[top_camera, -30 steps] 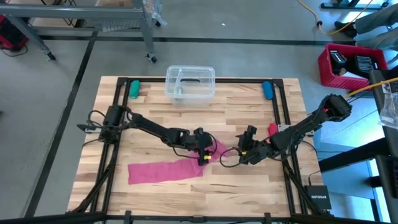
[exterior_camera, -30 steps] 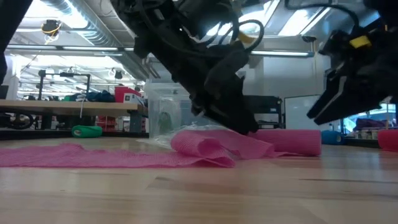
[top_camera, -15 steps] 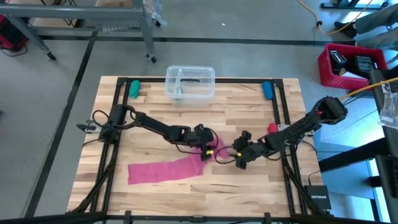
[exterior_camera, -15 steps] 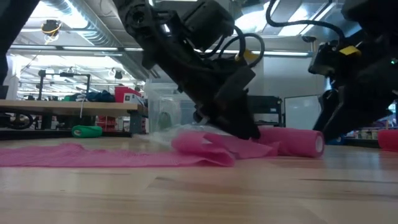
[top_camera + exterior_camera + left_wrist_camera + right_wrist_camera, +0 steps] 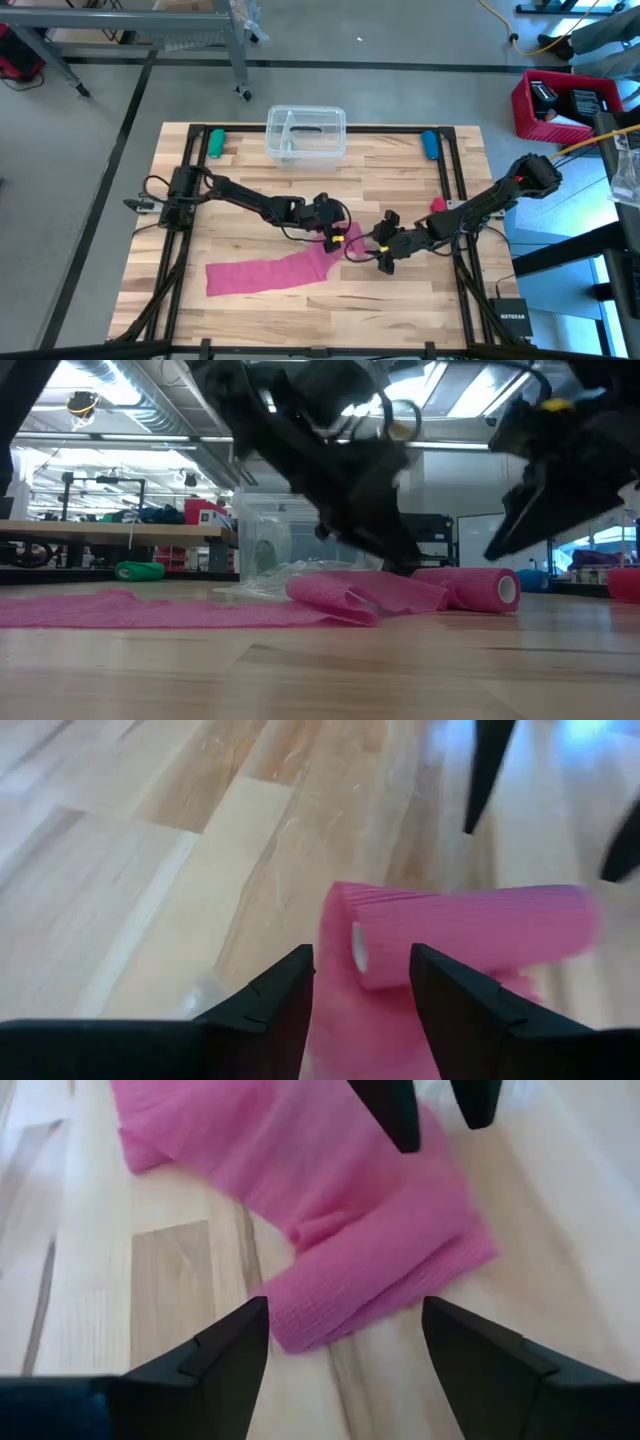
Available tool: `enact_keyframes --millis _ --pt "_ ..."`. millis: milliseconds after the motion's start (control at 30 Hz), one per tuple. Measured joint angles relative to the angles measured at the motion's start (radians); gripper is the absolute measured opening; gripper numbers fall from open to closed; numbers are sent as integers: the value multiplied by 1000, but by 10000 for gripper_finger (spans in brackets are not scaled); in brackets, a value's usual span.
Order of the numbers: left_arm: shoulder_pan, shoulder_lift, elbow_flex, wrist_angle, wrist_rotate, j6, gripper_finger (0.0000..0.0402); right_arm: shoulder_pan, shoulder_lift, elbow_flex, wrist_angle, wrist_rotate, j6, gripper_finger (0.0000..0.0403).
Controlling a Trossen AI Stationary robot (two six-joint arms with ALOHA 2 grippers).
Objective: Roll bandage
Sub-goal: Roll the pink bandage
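The pink bandage lies on the wooden table. Its flat strip [image 5: 265, 271] runs toward the left, and its rolled end [image 5: 470, 588] rests on its side near the middle, past a bunched fold [image 5: 340, 596]. My left gripper [image 5: 335, 236] is open, and in the left wrist view [image 5: 362, 995] its fingers stand on either side of the roll's open end [image 5: 362, 948]. My right gripper [image 5: 385, 256] is open just right of the roll. In the right wrist view [image 5: 345, 1345] it looks down on the bandage [image 5: 380, 1250]. My left gripper comes slanting down from the table's left, with its fingertips [image 5: 402, 1135] at the bandage right behind the roll. I cannot tell whether they touch the fabric.
A clear plastic container [image 5: 305, 133] stands at the far edge, with a green object [image 5: 215, 142] and a blue one [image 5: 430, 145] at the far corners. A small red object [image 5: 437, 205] lies at the right. A crumpled clear wrapper [image 5: 265, 575] lies behind the bandage.
My right gripper has moved toward the table's near left, closer to the roll, dipping low beside it and then rising again. My left gripper has shifted a little toward the far edge. The roll has turned slightly, so its open end now shows in the low view.
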Motion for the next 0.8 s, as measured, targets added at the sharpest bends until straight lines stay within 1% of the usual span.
enact_keyframes --millis 67,167,267,400,500,667,800 --pt "-11 -46 0 -56 0 0 158 0 -15 38 -54 11 -84 264" --pt "-31 -103 0 -132 0 0 158 -12 -20 90 -84 77 -225 264" --pt "-53 -125 -4 -143 0 2 158 -63 -16 104 -105 96 -369 264" --pt "-84 -106 -18 -141 0 -1 158 -159 -13 103 -183 19 -453 264" --pt "-105 -85 -41 -158 0 -48 158 -225 -13 101 -219 -9 -481 264" --pt "-138 -78 -75 -159 0 -134 158 -291 -13 98 -164 -90 -532 264" --pt "-156 -78 -112 -157 0 -191 158 -312 -8 98 -49 -172 -542 264"
